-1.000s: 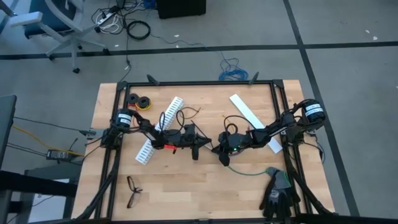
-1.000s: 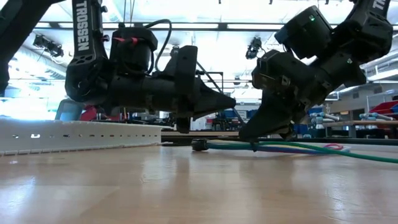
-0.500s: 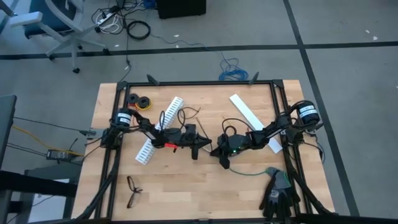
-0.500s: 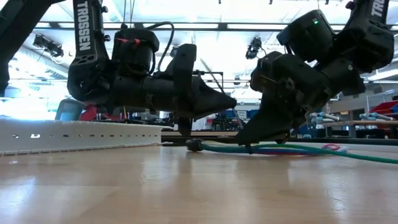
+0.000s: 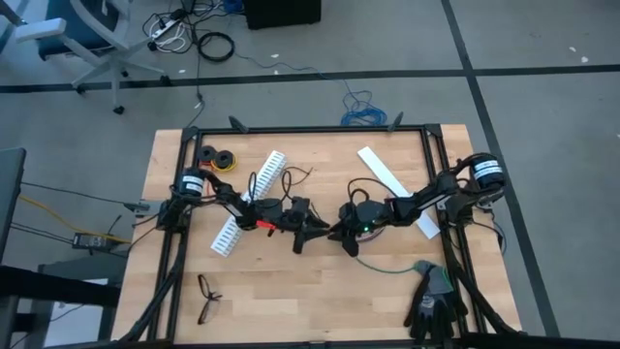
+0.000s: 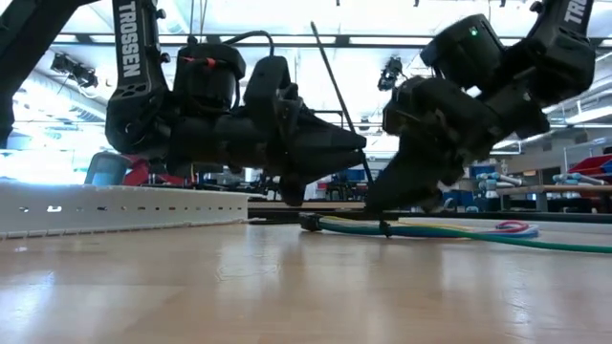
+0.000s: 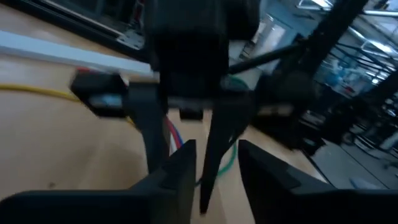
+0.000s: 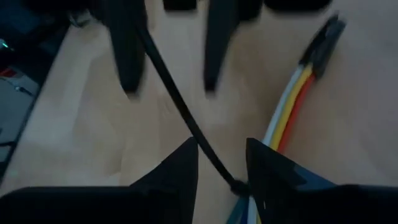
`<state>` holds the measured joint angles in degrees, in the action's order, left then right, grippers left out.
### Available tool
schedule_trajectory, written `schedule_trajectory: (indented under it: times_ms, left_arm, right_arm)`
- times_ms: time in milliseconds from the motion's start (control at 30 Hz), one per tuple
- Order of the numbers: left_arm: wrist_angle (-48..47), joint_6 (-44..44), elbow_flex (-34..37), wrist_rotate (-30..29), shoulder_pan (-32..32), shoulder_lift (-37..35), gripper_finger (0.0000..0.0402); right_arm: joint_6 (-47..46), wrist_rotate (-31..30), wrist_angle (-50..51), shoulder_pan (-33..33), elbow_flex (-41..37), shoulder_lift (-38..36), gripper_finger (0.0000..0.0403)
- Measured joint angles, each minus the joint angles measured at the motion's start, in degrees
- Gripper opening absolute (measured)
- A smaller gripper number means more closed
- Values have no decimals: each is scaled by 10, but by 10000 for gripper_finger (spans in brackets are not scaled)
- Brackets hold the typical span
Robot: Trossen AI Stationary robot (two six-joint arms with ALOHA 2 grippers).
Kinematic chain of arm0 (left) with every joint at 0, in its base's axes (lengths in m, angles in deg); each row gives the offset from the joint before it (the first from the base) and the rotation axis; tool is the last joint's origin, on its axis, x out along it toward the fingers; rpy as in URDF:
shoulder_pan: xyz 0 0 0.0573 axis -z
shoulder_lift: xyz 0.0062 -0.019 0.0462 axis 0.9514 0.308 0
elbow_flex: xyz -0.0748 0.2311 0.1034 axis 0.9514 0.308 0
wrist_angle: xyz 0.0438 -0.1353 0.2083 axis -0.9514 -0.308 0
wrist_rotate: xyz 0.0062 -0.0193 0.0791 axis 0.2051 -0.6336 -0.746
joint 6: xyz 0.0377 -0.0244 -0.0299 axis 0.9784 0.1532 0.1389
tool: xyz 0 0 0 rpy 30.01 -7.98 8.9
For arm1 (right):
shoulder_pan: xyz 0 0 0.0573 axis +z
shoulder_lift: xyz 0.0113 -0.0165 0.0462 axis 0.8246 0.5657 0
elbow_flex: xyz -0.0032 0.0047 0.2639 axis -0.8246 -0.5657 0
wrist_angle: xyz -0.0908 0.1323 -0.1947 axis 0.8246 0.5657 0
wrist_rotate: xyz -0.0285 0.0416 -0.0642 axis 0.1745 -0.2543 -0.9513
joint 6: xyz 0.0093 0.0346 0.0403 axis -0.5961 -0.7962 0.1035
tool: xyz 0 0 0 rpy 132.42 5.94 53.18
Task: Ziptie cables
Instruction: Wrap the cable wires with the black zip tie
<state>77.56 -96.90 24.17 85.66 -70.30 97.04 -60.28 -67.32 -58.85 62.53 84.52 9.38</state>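
Observation:
The cables point(image 8: 286, 106), a bundle of yellow, white and red wires with a black connector, lie on the table at its middle point(image 6: 430, 229). A black ziptie point(image 8: 180, 112) loops round them, and its tail rises steeply point(image 6: 335, 91). My left gripper point(image 5: 315, 231) is open, with the tail between its fingers point(image 7: 217, 162). My right gripper point(image 5: 339, 236) is open, pointing down, with its fingers astride the cables at the ziptie loop point(image 8: 221, 155). My left gripper comes level from the table's left. The ziptie's tail point(image 8: 149, 50) runs up along one of its fingers point(image 8: 127, 56); I cannot tell whether it touches. My right gripper slants down from the table's right. The cables point(image 8: 252, 199) lie against the inner side of one finger point(image 8: 270, 174), on the table, beside the ziptie's head point(image 8: 238, 185).
A long white slotted strip point(image 5: 250, 202) lies behind the left arm, and a flat white strip point(image 5: 392, 184) under the right arm. Tape rolls point(image 5: 218, 157) sit far left, eyeglasses point(image 5: 206, 296) near left, black gloves point(image 5: 431, 301) near right. A green cable point(image 5: 387, 269) trails toward the gloves.
My left gripper has turned about its own axis and shifted slightly toward the right gripper. The ziptie's tail has swung up and now stands steeply above both grippers. The cables stay on the table.

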Motion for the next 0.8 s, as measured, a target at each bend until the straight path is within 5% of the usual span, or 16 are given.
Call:
schedule_trajectory:
  times_ms: [367, 800]
  left_arm:
    - [124, 25, 85, 16, -25, -7, 143]
    - [38, 185, 233, -200, -24, -183, 117]
  right_arm:
    - [33, -10, 123, -26, 1, -110, 122]
    - [126, -35, 176, -97, 42, -129, 121]
